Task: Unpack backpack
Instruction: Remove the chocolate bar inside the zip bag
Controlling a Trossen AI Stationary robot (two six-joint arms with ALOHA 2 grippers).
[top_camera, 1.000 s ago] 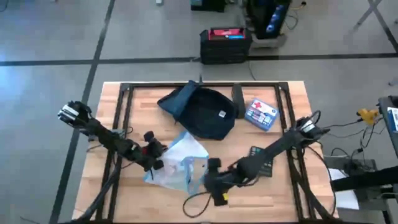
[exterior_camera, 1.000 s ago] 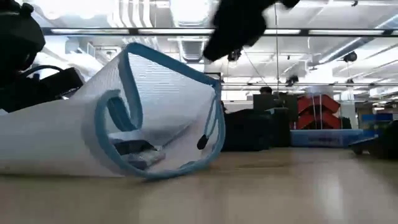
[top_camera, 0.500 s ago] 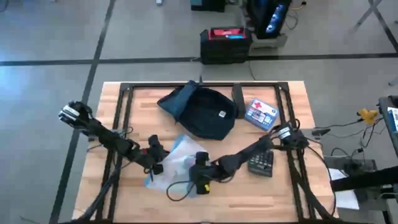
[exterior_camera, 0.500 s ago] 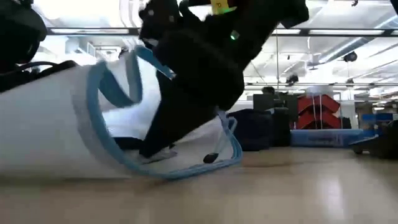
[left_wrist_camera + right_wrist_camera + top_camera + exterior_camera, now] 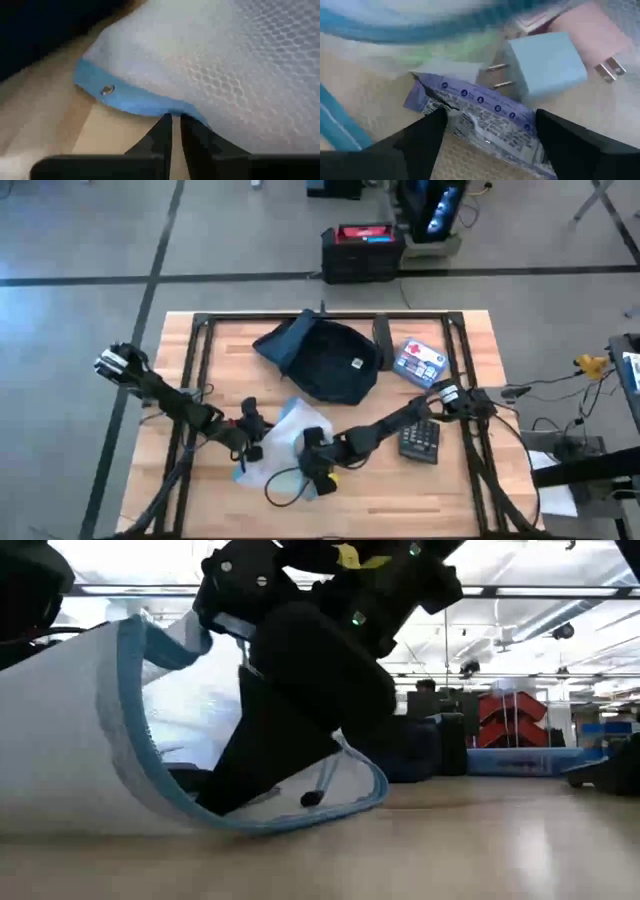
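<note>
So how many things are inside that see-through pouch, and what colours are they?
Light blue plug: 1
Pink plug: 1
Purple printed packet: 1
Total: 3 showing inside the mesh pouch; more may be hidden.
</note>
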